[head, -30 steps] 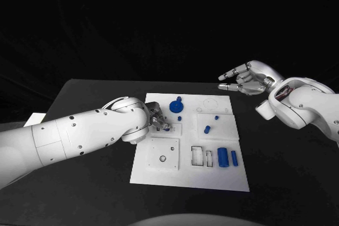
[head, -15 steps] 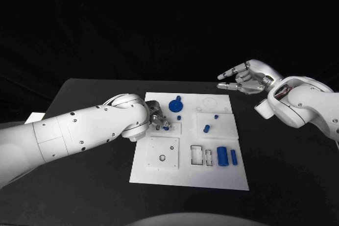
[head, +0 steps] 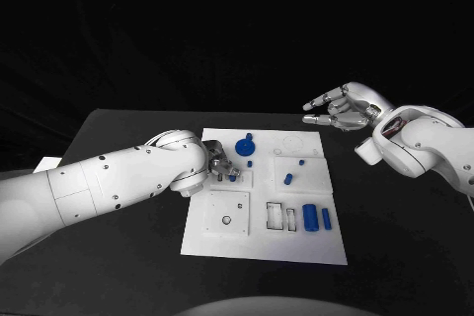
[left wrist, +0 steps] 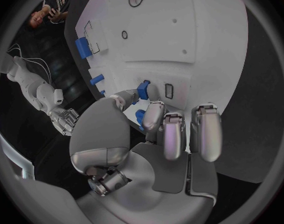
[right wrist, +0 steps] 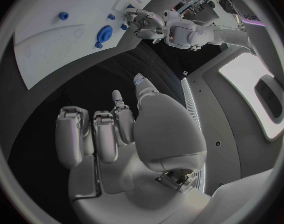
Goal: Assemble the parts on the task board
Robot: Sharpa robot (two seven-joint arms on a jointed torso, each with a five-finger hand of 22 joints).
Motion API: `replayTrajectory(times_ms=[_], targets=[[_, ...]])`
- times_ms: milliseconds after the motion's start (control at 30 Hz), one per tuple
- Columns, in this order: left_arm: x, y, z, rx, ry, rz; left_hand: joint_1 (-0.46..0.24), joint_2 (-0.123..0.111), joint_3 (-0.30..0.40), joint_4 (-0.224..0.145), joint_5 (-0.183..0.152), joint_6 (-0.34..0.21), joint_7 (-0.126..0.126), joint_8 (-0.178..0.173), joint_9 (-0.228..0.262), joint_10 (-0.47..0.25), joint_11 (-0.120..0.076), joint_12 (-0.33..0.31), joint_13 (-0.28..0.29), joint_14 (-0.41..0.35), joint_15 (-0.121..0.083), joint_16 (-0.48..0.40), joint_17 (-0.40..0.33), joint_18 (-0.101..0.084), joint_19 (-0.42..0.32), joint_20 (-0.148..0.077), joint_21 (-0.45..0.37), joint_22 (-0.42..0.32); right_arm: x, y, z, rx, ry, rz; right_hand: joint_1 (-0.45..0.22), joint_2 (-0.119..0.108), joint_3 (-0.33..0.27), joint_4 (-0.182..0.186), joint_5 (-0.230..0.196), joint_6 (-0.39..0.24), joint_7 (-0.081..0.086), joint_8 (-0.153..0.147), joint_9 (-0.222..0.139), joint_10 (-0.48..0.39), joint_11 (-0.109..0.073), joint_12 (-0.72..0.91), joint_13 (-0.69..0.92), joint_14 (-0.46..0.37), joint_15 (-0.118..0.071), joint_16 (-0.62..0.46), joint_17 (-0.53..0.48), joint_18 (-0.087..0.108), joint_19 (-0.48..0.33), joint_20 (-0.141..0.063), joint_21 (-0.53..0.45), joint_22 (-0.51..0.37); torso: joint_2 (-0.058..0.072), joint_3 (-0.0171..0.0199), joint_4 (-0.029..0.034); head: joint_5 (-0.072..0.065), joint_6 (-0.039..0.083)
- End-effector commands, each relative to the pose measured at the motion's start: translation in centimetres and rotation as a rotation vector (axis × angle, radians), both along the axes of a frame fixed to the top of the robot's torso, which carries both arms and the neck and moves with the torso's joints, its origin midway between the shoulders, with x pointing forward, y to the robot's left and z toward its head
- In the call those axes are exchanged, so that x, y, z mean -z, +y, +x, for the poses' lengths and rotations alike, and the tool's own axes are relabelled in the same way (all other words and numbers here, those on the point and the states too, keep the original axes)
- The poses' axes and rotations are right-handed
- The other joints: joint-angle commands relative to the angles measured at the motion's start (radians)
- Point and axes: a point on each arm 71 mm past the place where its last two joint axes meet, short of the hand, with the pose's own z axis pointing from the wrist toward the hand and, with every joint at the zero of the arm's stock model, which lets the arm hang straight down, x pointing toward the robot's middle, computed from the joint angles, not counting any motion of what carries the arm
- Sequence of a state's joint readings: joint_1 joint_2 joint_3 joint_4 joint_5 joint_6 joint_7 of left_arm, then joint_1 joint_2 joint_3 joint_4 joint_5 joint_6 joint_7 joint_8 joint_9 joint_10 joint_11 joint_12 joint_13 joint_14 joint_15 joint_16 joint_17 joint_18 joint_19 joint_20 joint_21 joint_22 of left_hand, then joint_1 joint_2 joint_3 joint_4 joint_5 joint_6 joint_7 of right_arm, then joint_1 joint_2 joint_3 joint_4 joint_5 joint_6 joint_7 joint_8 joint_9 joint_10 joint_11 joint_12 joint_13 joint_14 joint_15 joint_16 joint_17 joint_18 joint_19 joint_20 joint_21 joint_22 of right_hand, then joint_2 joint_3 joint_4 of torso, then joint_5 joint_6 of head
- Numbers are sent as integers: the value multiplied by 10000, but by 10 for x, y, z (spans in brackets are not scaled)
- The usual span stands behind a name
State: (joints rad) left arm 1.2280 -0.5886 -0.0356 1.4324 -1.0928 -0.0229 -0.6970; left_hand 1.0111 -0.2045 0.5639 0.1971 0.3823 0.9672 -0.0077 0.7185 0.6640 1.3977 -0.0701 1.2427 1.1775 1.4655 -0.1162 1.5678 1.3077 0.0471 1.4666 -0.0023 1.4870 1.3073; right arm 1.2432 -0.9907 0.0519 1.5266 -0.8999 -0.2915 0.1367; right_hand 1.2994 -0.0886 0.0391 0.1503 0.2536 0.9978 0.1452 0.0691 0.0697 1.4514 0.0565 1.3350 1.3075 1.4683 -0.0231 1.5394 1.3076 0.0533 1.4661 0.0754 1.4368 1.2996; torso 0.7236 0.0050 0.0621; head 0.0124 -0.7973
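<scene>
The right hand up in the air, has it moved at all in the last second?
Barely. The right hand hovers past the task board's far right corner, holding nothing, much as before; at most it has drifted slightly up.

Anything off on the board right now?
Nothing stands out. The task board lies flat, blue parts sit on it in order, the left hand works at a small blue part, and the right hand hovers clear.

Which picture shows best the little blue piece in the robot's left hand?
The left wrist view: the blue piece sits right at the left hand's fingertips. In the head view the hand mostly covers it; the right wrist view shows it tiny.
</scene>
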Motion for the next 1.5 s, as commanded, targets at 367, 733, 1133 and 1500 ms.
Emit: replayTrajectory(times_ms=[367,733,1133,1500], targets=[[11,3,-6,-457,838,735,-96,27,-835,392,-32,75,37,-66,-31,110,9,93,102,1053,-74,30,2631,-220,713,-111,107,1497,0,2,-1,-160,28,5,-31,76,-49,-3,62,-43,-23,20,14,-47,-4,-41,1091,862,31,-55,1942,33,-17,62,-53,-33,-13,-2,2,-19,7],[9,7,-7,-504,758,727,26,8,-1986,854,-24,166,28,-74,-26,131,1,121,148,1053,-80,30,2631,-231,728,-117,135,1559,0,1,0,-134,23,15,-37,75,-56,-3,62,-46,-22,19,13,-56,-4,-56,1081,858,32,-66,1923,38,-27,62,-66,-58,-14,-9,13,-18,20],[-5,14,-6,-699,317,331,-250,455,-4332,936,-269,186,39,-106,-17,114,6,95,142,1053,-73,30,2631,-222,718,-121,101,1542,1,-1,1,-80,19,31,-79,69,-96,8,16,-54,-20,15,12,-68,-1,-74,1068,849,33,-86,1889,47,-46,62,-93,-105,-14,-18,10,2,34],[-41,22,6,-542,215,-546,587,871,-5967,950,-1128,-528,333,-580,-239,-613,252,-836,-881,1053,105,30,2631,-24,424,12,-576,655,3,-1,3,-64,74,56,-97,69,-115,12,-10,-58,-19,14,11,-80,-1,-96,1053,845,33,-96,1872,53,-56,63,-108,-131,-12,-17,4,-18,118]])
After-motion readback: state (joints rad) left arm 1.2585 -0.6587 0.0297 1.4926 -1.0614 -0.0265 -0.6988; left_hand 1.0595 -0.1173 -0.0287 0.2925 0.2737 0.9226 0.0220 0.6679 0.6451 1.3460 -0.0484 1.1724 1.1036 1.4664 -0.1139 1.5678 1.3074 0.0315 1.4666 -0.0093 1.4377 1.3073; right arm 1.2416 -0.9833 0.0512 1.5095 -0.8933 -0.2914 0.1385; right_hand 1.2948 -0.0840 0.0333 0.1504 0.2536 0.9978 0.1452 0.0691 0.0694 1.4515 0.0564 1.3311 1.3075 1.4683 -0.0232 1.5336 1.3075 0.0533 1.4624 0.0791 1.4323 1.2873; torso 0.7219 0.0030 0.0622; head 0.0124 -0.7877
